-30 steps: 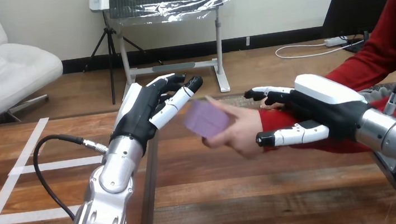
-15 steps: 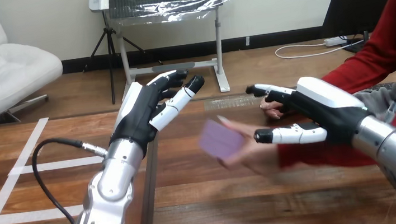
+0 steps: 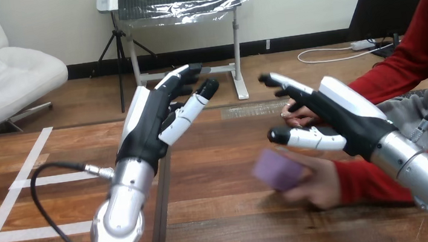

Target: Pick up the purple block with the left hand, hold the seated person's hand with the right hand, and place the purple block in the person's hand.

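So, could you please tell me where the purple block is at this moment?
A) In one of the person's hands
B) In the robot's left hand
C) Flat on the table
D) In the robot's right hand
A: the block sits in the person's nearer hand, below the right hand; both that and the left hand are open and hold nothing.

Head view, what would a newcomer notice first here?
The small purple block lies in the person's hand, low at centre-right above the wooden table. The robot's right hand hovers open just above it, while the left hand stands raised and open, left of centre.
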`<move>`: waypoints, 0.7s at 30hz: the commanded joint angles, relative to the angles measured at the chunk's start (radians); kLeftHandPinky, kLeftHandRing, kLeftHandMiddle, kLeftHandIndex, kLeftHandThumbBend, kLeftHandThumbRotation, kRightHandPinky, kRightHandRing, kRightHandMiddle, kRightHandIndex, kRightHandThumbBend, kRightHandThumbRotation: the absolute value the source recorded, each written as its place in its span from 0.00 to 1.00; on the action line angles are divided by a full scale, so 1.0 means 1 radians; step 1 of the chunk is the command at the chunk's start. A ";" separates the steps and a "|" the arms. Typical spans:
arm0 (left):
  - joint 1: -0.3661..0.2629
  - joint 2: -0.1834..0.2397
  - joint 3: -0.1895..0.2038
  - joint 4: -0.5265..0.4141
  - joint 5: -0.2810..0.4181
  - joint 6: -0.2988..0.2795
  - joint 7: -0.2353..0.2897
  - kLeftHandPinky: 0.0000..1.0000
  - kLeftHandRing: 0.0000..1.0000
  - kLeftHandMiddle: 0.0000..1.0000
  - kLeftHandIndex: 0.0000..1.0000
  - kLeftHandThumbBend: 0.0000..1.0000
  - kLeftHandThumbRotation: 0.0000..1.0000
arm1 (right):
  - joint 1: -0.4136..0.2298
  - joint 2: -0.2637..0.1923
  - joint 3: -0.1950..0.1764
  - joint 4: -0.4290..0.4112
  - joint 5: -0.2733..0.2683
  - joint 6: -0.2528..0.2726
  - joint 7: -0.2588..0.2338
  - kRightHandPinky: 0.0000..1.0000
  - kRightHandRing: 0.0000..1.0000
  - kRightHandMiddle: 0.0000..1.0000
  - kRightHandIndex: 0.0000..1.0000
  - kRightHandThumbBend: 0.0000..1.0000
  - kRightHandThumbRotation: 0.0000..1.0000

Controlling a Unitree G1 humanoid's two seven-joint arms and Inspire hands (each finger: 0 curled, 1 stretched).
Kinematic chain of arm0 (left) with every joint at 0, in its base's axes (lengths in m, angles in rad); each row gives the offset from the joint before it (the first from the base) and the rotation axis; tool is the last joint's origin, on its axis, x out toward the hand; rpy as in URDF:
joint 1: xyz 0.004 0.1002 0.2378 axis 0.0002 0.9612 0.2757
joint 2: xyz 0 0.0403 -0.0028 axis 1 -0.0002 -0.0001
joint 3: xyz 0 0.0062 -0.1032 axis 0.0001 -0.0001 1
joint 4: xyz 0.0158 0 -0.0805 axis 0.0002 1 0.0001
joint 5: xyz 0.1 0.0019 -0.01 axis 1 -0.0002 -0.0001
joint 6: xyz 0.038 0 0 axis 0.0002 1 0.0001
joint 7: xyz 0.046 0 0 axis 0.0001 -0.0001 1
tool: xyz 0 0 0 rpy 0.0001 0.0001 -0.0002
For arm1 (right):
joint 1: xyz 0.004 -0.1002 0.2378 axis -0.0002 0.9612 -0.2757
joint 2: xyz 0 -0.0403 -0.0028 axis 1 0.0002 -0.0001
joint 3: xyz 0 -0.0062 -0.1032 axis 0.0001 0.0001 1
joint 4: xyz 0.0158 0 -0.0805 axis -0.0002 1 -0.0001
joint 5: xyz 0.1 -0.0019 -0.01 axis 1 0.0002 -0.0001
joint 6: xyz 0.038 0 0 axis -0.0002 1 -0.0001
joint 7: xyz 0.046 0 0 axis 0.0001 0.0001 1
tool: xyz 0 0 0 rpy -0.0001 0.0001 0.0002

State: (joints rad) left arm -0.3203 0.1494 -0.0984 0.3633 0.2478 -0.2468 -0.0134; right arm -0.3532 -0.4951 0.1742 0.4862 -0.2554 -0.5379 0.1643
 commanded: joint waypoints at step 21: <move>0.227 -0.049 0.022 -0.190 -0.107 -0.334 0.065 0.73 0.81 0.81 0.78 0.60 0.97 | 0.155 0.186 -0.069 -0.222 0.242 -0.191 -0.015 0.91 0.95 0.95 0.95 1.00 1.00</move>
State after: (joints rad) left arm -0.1220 0.1239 -0.0974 0.2439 0.1769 -0.5368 0.0363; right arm -0.2348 -0.3610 0.1223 0.3388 -0.0608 -0.7020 0.1568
